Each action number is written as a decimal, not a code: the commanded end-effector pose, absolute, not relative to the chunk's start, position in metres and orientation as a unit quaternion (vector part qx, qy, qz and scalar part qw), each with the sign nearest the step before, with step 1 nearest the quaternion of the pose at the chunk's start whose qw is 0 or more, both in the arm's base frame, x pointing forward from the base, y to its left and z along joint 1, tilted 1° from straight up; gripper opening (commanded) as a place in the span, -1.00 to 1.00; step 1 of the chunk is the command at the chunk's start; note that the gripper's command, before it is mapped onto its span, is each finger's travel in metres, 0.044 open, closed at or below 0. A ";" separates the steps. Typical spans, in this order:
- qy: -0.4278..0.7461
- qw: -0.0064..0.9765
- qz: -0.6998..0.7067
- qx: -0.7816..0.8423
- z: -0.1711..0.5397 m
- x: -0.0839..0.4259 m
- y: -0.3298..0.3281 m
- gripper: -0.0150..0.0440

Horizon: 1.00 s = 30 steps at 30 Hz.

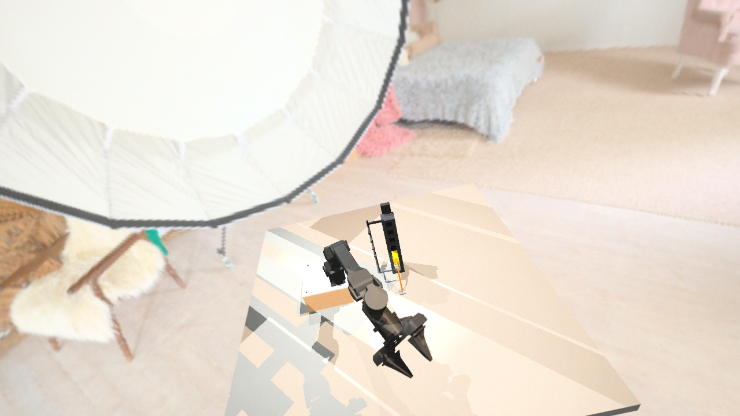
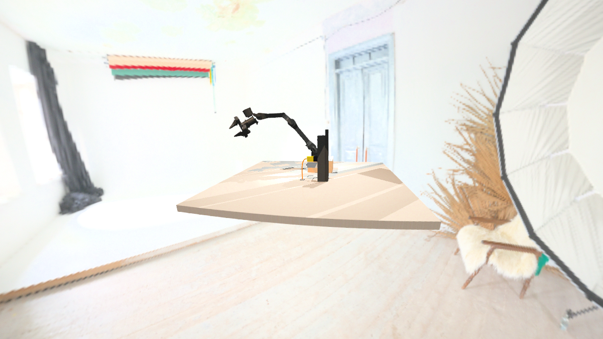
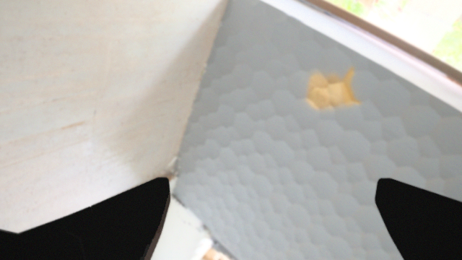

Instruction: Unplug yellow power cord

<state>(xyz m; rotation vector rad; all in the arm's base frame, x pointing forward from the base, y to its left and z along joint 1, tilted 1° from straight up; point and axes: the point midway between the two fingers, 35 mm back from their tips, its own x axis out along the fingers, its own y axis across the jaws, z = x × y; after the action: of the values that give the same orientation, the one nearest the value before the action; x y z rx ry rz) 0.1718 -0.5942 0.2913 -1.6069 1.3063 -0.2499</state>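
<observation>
The black power strip (image 1: 391, 235) shows its row of sockets in the top view. The yellow plug (image 1: 395, 256) (image 2: 310, 158) sits at the strip's near end and looks seated in it; its prongs are hidden. The orange-yellow cord (image 1: 399, 279) (image 2: 301, 168) runs from the plug down to a small anchor on the table. My gripper (image 1: 421, 368) (image 2: 232, 131) (image 3: 272, 190) is wide open and empty. It hangs high, well away from the plug, cord and strip, and the wrist view shows none of them.
A thin black frame (image 1: 371, 242) stands beside the strip. A tall black upright (image 2: 322, 168) rises from the table (image 1: 517, 331) (image 2: 269, 202). An orange-sided block (image 1: 326, 300) (image 2: 313, 169) is near the arm's base. The wrist view shows room background around the fingers.
</observation>
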 end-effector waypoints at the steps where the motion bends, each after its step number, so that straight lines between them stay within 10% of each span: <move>1: 0.540 0.510 -0.105 -0.661 0.290 0.174 -0.593 0.78; 9: 0.486 0.747 -0.156 -0.427 0.251 0.266 -0.504 0.06; 30: 0.482 0.803 -0.268 0.226 0.168 0.341 -0.255 0.05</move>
<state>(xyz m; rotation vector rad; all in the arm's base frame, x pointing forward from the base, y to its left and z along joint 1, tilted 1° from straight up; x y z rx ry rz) 0.3437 -0.3157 0.1784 0.1745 1.0099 -0.4652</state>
